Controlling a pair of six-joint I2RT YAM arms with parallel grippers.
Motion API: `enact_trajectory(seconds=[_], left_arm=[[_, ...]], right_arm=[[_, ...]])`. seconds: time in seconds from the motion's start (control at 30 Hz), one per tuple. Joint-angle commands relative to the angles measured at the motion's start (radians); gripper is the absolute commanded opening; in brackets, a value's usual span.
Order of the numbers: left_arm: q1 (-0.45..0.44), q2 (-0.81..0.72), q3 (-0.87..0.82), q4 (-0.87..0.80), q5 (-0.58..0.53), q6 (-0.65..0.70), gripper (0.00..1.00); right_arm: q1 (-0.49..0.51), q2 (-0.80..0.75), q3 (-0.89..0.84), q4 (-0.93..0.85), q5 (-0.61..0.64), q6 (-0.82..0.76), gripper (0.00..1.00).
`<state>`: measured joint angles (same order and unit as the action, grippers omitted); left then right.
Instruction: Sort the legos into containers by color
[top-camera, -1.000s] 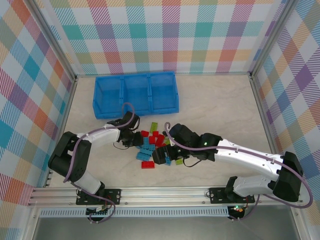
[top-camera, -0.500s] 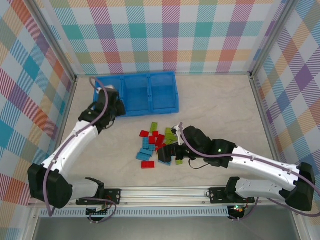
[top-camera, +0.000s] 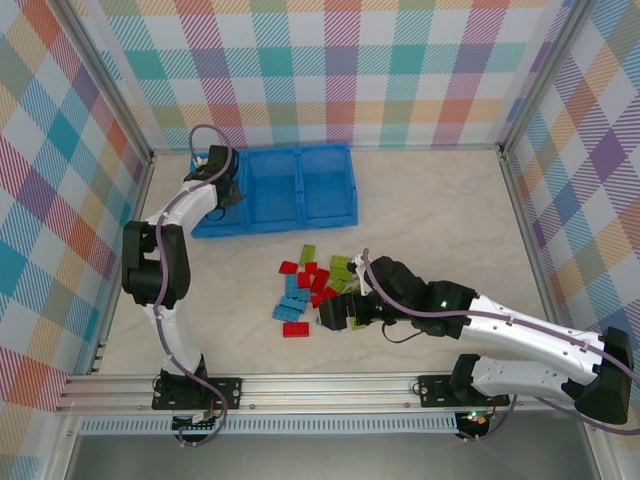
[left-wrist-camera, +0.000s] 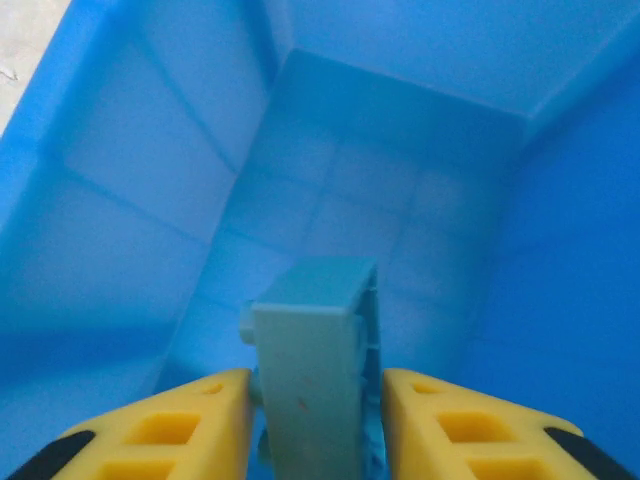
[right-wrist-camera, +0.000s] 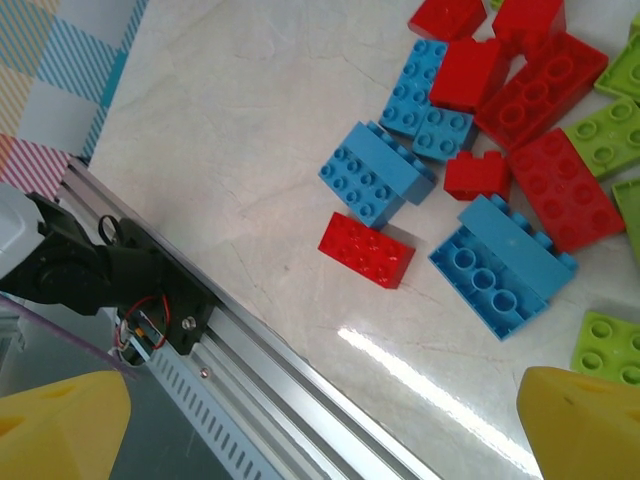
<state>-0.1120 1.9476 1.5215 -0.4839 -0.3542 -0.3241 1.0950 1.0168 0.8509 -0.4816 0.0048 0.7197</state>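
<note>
The left gripper (left-wrist-camera: 317, 400) has swung from the pile up over the tray's (top-camera: 300, 222) left bin, a blue brick (left-wrist-camera: 315, 320) standing between its fingers; clamped or just freed, I can't tell. One blue is about sorted. Mid-table the pile (top-camera: 305, 290) lies mixed, bricks touching. The right gripper (right-wrist-camera: 320, 428) gapes wide above it, covering some greens
</note>
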Motion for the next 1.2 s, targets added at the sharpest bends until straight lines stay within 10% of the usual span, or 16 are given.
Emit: enact_trajectory(seconds=[0.0, 0.4, 0.73, 0.93, 1.17], left_arm=[[0.015, -0.075, 0.037, 0.004, 0.011, 0.005, 0.45], [-0.117, -0.668, -0.212, -0.045, 0.296, -0.009, 0.50], [-0.570, -0.969, -0.314, -0.304, 0.297, 0.443, 0.61], [-0.653, -1.133, -0.573, -0.262, 0.508, 0.752, 1.00], [-0.663, -1.172, -0.683, -0.187, 0.563, 0.840, 1.00]], right_arm=[[0.009, -0.017, 0.026, -0.061, 0.032, 0.014, 1.00], [-0.055, 0.135, 0.141, -0.239, 0.308, -0.095, 1.00], [-0.321, 0.391, 0.216, -0.076, 0.139, -0.190, 1.00], [-0.341, 0.593, 0.336, -0.040, 0.211, -0.172, 1.00], [-0.339, 0.813, 0.447, -0.061, 0.294, -0.081, 0.99]])
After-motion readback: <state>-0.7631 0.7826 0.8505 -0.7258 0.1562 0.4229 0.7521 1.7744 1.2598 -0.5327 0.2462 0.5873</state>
